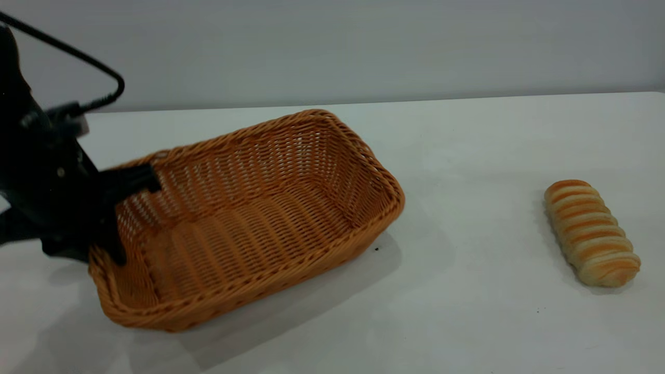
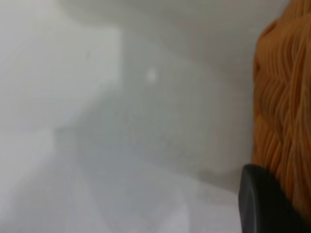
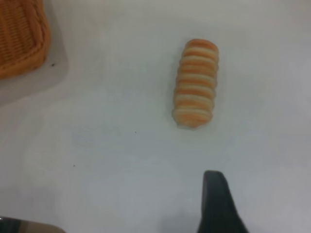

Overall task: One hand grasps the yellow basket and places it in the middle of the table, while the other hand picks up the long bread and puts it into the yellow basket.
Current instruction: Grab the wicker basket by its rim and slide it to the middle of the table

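Note:
The yellow basket (image 1: 249, 218) lies left of the table's middle, its left end slightly raised over a shadow. My left gripper (image 1: 130, 215), black with a cable, is shut on the basket's left short wall. In the left wrist view one finger (image 2: 265, 204) presses against the wicker (image 2: 284, 97). The long bread (image 1: 591, 232) lies on the white table (image 1: 467, 156) at the right, far from the basket. It also shows in the right wrist view (image 3: 196, 82), ahead of one finger (image 3: 217, 199) of my right gripper, which is open, empty and above the table. A basket corner (image 3: 22, 36) shows there too.
A plain grey wall runs behind the table's far edge. Small dark specks (image 1: 376, 249) lie on the tabletop near the basket. Bare tabletop (image 1: 478, 234) lies between basket and bread.

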